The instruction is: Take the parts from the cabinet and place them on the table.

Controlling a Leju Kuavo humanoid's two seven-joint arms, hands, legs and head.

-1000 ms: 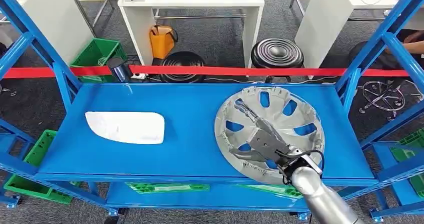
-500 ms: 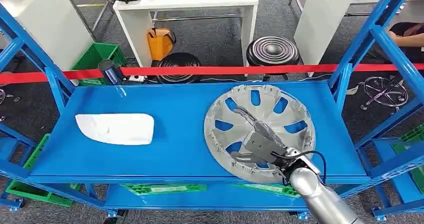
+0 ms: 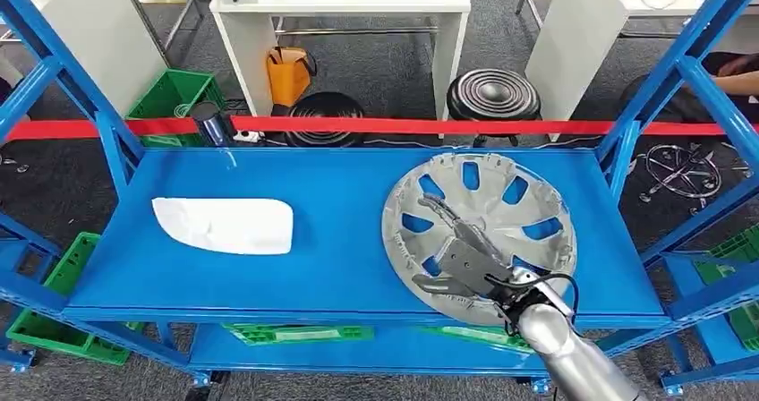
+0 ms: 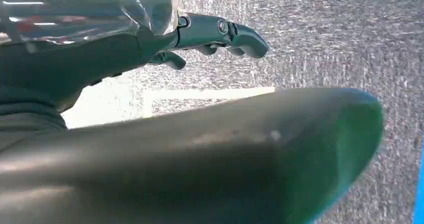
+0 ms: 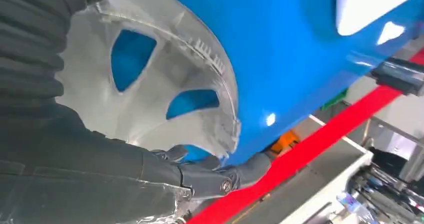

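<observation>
Since the earlier frames the whole picture has swung sideways and back, so I read that as camera motion; against the hubcap, my right hand (image 3: 465, 262) has drawn slightly back toward the near rim.

From the head view, the silver hubcap (image 3: 501, 206) lies flat on the blue shelf (image 3: 340, 213) of the cabinet, at about 4 o'clock from the shelf's middle, its near edge close to the shelf's front lip. My right hand lies on the hubcap's near half, fingers (image 3: 436, 206) extended across the spokes toward 11 o'clock and the thumb splayed toward 9 o'clock. I judge this to be a reach for purchase through a spoke opening or under the rim. The right wrist view shows dark fingertips curled at the hubcap's edge, but I cannot tell whether they grip it or merely touch it.

A white part (image 3: 225, 226) rests on the shelf at about 9 o'clock, well apart from the hubcap, untouched.

My left hand (image 4: 220, 31) hangs over grey carpet, fingers loosely bent, holding nothing.

The receiving desk cannot be identified with certainty. The right part of the hubcap's near rim is hidden behind my wrist.
</observation>
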